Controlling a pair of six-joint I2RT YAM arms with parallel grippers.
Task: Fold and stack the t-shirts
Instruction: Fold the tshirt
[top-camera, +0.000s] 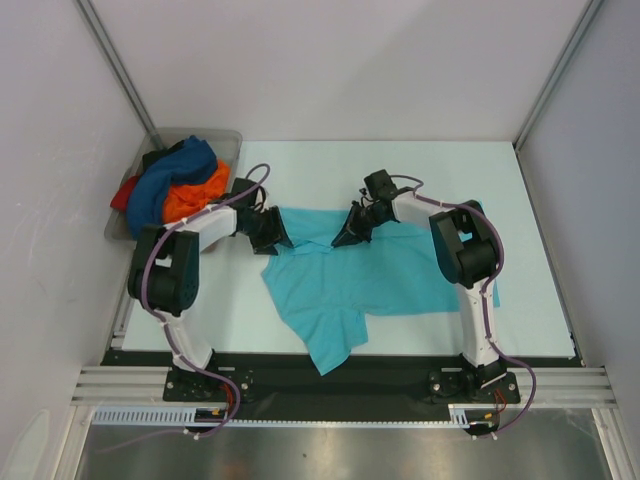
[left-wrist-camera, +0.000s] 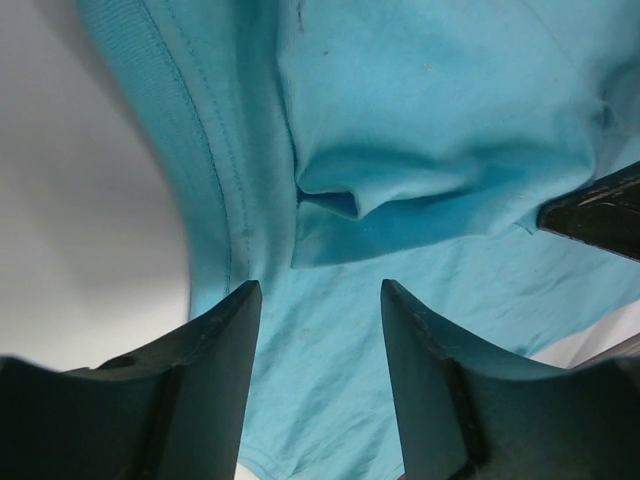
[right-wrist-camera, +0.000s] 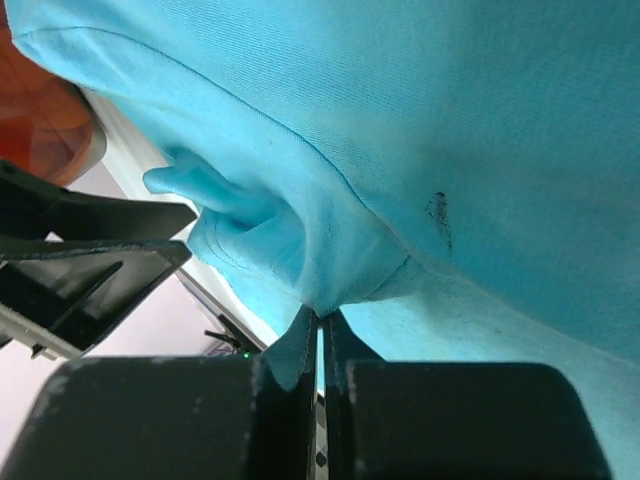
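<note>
Right gripper (right-wrist-camera: 320, 332): jaws together, pinching a raised fold of the turquoise t-shirt (top-camera: 380, 280), likely to lift its far edge | left gripper (left-wrist-camera: 320, 300): jaws apart over a ribbed edge; nothing clamped | shirt: spread on table (top-camera: 540, 220) | other t-shirts (top-camera: 180, 185): heaped in grey tray (top-camera: 228, 135), unfolded

A: Left arm (top-camera: 180, 270), right arm (top-camera: 468, 258): white links, black joints?
B: Yes. Purple cables (top-camera: 262, 168) looped alongside. Left claw (left-wrist-camera: 320, 290), right claw (right-wrist-camera: 320, 325): black, wedge-shaped fingers (left-wrist-camera: 450, 380), matte, slightly scuffed. Black base plates (top-camera: 200, 385).
</note>
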